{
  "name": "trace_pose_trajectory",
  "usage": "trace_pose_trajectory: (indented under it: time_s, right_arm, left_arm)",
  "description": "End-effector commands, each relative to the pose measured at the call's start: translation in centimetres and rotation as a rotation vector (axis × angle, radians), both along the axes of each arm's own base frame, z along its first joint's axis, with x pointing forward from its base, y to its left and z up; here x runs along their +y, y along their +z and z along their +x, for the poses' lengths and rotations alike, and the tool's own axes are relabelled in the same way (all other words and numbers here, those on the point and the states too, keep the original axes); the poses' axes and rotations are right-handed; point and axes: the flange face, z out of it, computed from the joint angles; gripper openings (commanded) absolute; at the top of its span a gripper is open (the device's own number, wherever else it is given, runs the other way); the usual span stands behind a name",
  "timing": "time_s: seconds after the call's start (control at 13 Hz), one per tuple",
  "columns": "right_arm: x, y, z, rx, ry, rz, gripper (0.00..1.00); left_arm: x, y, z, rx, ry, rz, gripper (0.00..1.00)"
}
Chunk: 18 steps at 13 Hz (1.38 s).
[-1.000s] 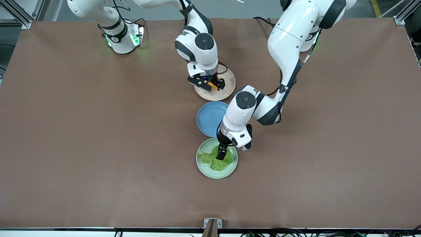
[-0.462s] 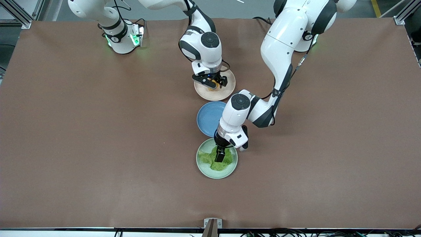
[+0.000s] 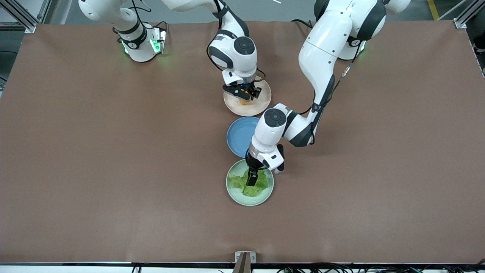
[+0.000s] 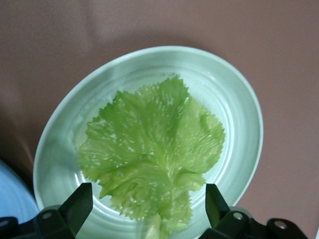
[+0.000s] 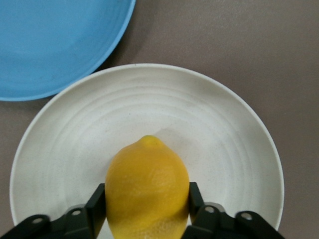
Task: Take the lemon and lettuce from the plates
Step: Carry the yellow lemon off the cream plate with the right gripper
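Note:
The lemon point(image 3: 244, 101) lies on the beige-pink plate point(image 3: 262, 103). My right gripper point(image 3: 243, 95) is down on it, and in the right wrist view both fingers press the sides of the lemon point(image 5: 147, 186) on the plate point(image 5: 209, 114). The lettuce point(image 3: 259, 184) lies flat on the mint green plate point(image 3: 237, 194), nearer to the front camera. My left gripper point(image 3: 251, 180) hangs low over it, open. In the left wrist view its fingers stand wide on either side of the paler stem end of the lettuce point(image 4: 154, 144), above the plate point(image 4: 241, 99).
A blue plate point(image 3: 239, 133) lies between the two plates, touching neither gripper; it also shows in the right wrist view point(image 5: 50, 40) and at the edge of the left wrist view point(image 4: 10, 201). Bare brown table surrounds the plates.
My right gripper has shifted over the lemon and come down around it. My left gripper has dropped lower over the lettuce, with its arm swung slightly toward the right arm's end.

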Motion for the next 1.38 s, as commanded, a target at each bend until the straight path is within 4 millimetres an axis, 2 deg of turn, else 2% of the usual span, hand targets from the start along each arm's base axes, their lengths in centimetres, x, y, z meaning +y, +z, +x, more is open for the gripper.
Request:
trace_pose_trajectory:
  time_s: [0.0,0.08,0.15,0.31,0.38,0.46,0.62,0.69,0.85,1.0,1.08,1.31]
  right_arm:
    - [-0.5,0.6,0.8,-0.004,-0.016,-0.037,0.01]
    - [-1.4,2.6,2.1,0.004,-0.025,-0.05,0.0]
    - [-2.9,5.2,4.3,0.006,-0.03,-0.047,0.0]
    - [-6.2,9.6,7.5,0.032,0.047,-0.054,0.0]
    - [-8.6,11.8,9.6,0.035,0.082,-0.052,0.0]
    - [-11.4,13.0,11.9,0.045,0.12,-0.054,0.0]
    - [-18.1,14.4,16.9,0.051,0.194,-0.043,0.0]
    - [-22.6,13.9,19.5,0.064,0.239,-0.038,0.0]
    - [-30.6,13.2,23.3,0.073,0.311,-0.022,0.0]
    - [-38.2,12.8,26.1,0.067,0.359,-0.005,0.0]
    - [-41.5,12.5,27.0,0.057,0.382,0.001,0.0]
    - [-50.0,7.9,27.7,0.042,0.459,0.016,0.01]
  left_arm:
    - [-0.6,-0.4,0.0,-0.016,-0.001,0.0,0.89]
    - [-0.6,-0.4,0.0,-0.017,-0.001,0.0,0.81]
    - [-0.6,-0.4,0.0,-0.016,-0.002,0.0,0.71]
    - [-0.6,-0.6,-0.1,-0.015,-0.006,0.004,0.61]
    - [-0.8,-0.9,-0.4,-0.012,-0.013,0.008,0.56]
    - [-0.9,-1.1,-0.5,-0.011,-0.016,0.01,0.49]
    - [-0.9,-1.0,-0.5,-0.011,-0.016,0.01,0.3]
    - [-0.9,-0.9,-0.5,-0.012,-0.016,0.009,0.21]
    - [-1.0,-0.4,-0.4,-0.017,-0.015,0.004,0.06]
    - [-1.0,0.1,-0.3,-0.021,-0.015,0.0,0.03]
    - [-1.0,0.2,-0.2,-0.021,-0.013,0.0,0.01]
    - [-1.2,1.3,-0.2,-0.031,-0.013,-0.012,0.0]
